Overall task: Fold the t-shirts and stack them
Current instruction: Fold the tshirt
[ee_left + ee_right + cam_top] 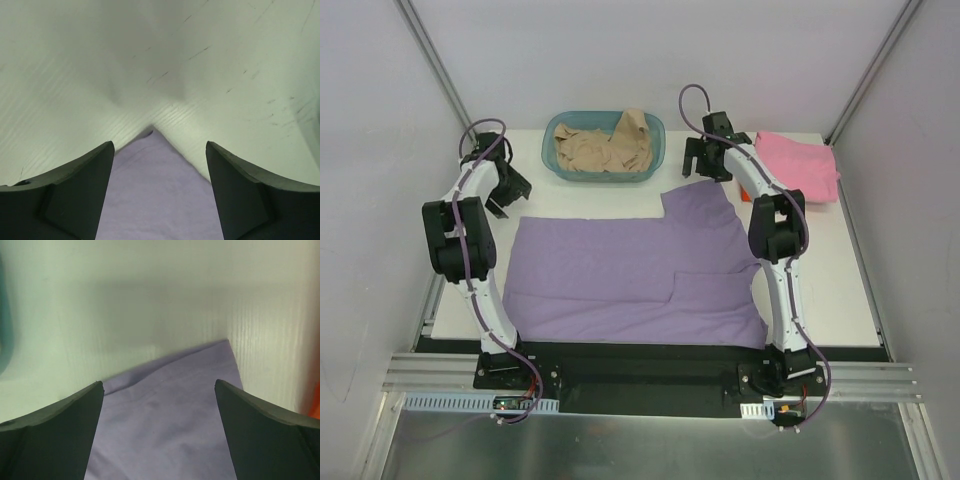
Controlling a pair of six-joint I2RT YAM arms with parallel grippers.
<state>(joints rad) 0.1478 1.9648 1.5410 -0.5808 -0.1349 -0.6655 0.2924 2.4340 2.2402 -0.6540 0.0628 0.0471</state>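
Note:
A lavender-purple t-shirt (620, 275) lies spread flat on the white table, one sleeve flap at its far right. My left gripper (506, 195) is open and empty over the shirt's far left corner (155, 190). My right gripper (705, 165) is open and empty over the far right sleeve corner (165, 420). A folded pink t-shirt (800, 165) lies at the far right. A beige t-shirt (605, 150) is crumpled in the basket. A sliver of orange-red (315, 405) shows at the right edge of the right wrist view.
The teal plastic basket (656, 150) stands at the back centre of the table (840, 290), between the two grippers. Grey enclosure walls stand on the left, right and back. The arms' black base rail runs along the near edge.

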